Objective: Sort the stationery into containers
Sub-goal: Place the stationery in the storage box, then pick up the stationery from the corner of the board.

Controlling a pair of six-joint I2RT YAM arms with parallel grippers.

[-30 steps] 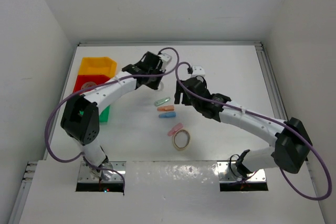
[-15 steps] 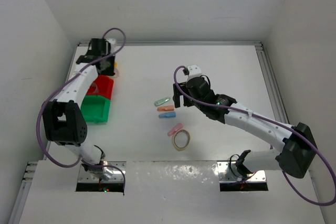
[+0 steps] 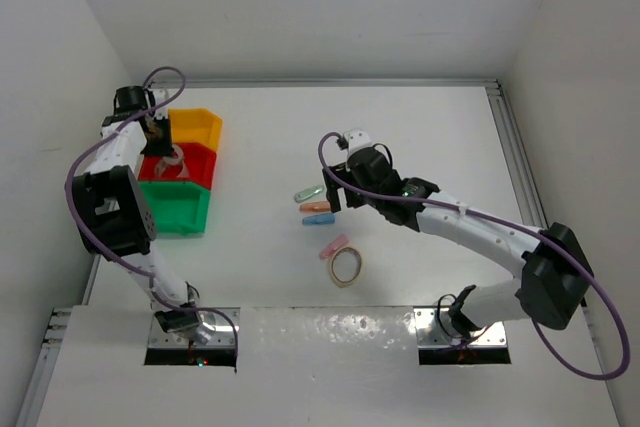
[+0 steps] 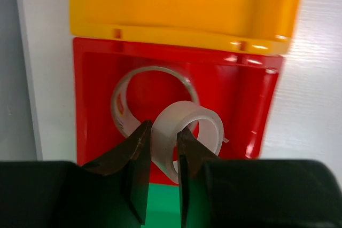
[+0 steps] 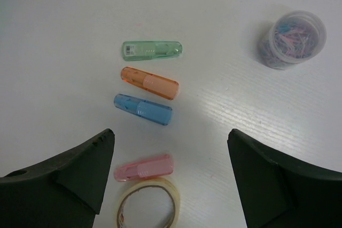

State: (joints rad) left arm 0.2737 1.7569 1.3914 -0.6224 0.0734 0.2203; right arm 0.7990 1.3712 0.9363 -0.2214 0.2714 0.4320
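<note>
My left gripper (image 4: 163, 132) is shut on the small whitish ring (image 4: 188, 111) and holds it over the red bin (image 4: 251, 100). A clear tape ring (image 4: 121, 100) lies inside that bin. In the top view the left gripper (image 3: 164, 150) is at the far left over the red bin (image 3: 197, 169). My right gripper (image 5: 171, 132) is open and empty above the capsule pieces: green (image 5: 152, 50), orange (image 5: 149, 82), blue (image 5: 143, 109), pink (image 5: 143, 167). The tan band ring (image 5: 148, 206) lies just below the pink piece.
The yellow-orange bin (image 3: 198, 127) stands behind the red one and the green bin (image 3: 176, 209) in front of it, all against the left wall. A small round clear tub of coloured clips (image 5: 292, 39) stands right of the capsules.
My left arm has swung from the table's middle to the far left with the whitish ring and now hangs over the red bin. My right gripper has stayed about where it was.
</note>
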